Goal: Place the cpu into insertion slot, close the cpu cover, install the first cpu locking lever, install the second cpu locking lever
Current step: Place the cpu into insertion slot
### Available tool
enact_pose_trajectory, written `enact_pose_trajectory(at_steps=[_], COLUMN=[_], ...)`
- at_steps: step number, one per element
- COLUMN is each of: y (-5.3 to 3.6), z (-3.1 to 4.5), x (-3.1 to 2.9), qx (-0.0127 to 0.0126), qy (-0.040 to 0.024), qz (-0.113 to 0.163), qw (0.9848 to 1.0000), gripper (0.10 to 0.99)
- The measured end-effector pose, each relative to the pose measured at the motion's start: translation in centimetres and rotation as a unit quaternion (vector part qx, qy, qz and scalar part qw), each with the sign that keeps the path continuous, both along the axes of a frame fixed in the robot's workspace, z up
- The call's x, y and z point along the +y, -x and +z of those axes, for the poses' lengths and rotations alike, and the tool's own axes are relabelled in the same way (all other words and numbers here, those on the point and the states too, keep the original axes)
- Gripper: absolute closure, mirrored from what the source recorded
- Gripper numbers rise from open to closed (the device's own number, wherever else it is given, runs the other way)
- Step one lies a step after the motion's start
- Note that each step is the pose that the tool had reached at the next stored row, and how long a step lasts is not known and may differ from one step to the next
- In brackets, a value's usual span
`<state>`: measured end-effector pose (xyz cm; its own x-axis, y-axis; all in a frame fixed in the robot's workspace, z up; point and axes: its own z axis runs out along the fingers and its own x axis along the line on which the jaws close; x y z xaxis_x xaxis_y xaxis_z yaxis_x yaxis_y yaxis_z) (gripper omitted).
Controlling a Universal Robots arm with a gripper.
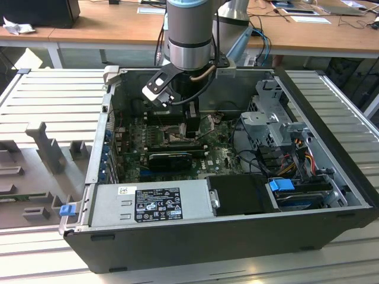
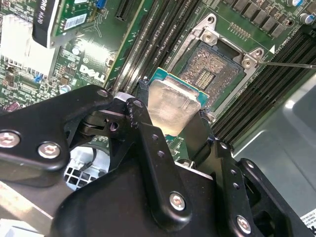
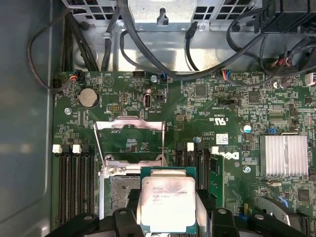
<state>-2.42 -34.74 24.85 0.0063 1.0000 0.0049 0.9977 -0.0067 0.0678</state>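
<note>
Exterior view: angled down over the whole open computer case (image 1: pixel 177 248), well back. Both wrist views hang close above the insertion slot (image 2: pixel 212 74) inside it, sharing slot and cpu (image 3: pixel 168 202).

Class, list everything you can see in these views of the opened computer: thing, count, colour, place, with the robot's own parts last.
computer case: one, black, open, on the ribbed grey table
motherboard: one, green, inside the case
cpu: one, silver-grey top, in the gripper, above the board
insertion slot: one, dark frame, metallic pin field, empty, on the motherboard
cpu cover: one, silvery, swung open beside the slot
memory slots: several, black, flanking the slot
heat sink: one, silver, on the motherboard
coin battery: one, silver, on the motherboard
power supply: one, grey, along the case's near wall in the exterior view
arm: one, silver-grey, reaching down into the case
gripper: one, black, shut on the cpu
</note>
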Motion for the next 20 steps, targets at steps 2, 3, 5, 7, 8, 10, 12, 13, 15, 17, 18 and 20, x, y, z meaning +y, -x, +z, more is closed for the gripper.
enact_pose_trajectory(at_steps=[2,3,5,7,8,10,12,13,15,17,18,20], y=[0.07,0.1,0.13,0.16,0.18,0.26,0.32,0.34,0.43,0.63,0.68,0.86], z=[-0.03,-0.03,-0.05,-0.06,-0.07,-0.11,-0.2,-0.26,-0.53,-0.92,-1.1,-1.31], x=[0.11,0.16,0.21,0.27,0.3,0.46,0.72,0.83,1.07,1.26,1.31,1.38], qx=[0.0,0.0,0.0,0.0,0.0,0.0,0.0,0.0,0.0,0.0001,0.0,0.0], qy=[0.0,0.0,0.0,0.0,0.0,-0.0001,0.0,-0.0001,-0.0006,-0.0014,-0.0021,-0.004], qz=[0.0,0.0,0.0,0.0,0.0,0.0,0.0,0.0,0.0,0.002,0.003,0.004], qw=[1.0,1.0,1.0,1.0,1.0,1.0,1.0,1.0,1.0,1.0,1.0,1.0], gripper=[0.561,0.561,0.561,0.561,0.561,0.561,0.561,0.561,0.561,0.561,0.561,0.561])
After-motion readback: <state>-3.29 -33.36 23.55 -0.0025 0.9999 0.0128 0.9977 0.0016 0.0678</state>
